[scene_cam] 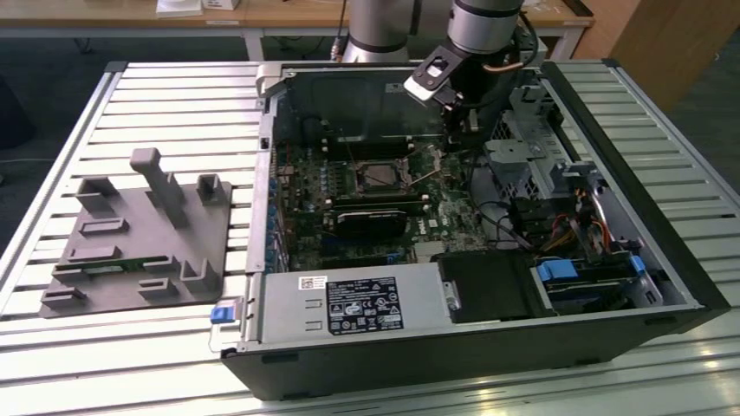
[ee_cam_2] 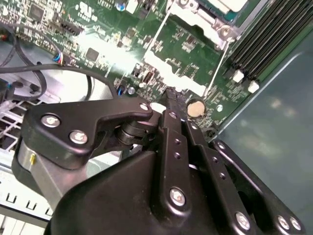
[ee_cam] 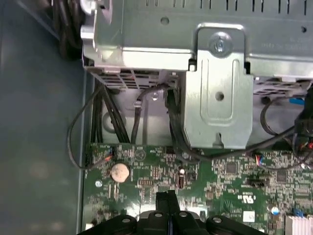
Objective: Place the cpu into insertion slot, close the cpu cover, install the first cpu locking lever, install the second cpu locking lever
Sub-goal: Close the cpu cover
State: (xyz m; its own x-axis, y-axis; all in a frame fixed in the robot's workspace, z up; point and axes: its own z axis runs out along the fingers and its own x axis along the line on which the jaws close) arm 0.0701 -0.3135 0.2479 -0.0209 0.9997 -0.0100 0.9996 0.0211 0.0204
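The insertion slot [scene_cam: 382,178] sits in the middle of the green motherboard inside the open computer case. A dull grey square, the cpu [scene_cam: 382,178], shows in its centre. In the second wrist view a pale corner of the cpu [ee_cam_2: 228,4] lies inside the silvery cpu cover [ee_cam_2: 205,25]. A thin lever [scene_cam: 434,173] slants up at the slot's side towards the exterior view's right. My gripper [scene_cam: 459,139] hangs over the board beside that side of the slot, near the drive cage. Its black fingers [ee_cam_2: 171,105] are pressed together, shut, and nothing shows between them; the tips [ee_cam: 166,197] hover over bare board.
A grey fixture plate [scene_cam: 139,234] lies on the slatted table at the exterior view's left. In the case are a black heatsink [scene_cam: 370,217], a power supply [scene_cam: 347,303], a metal drive cage [ee_cam: 215,88] with cables, a coin battery [ee_cam: 120,172] and memory slots [ee_cam_2: 264,44].
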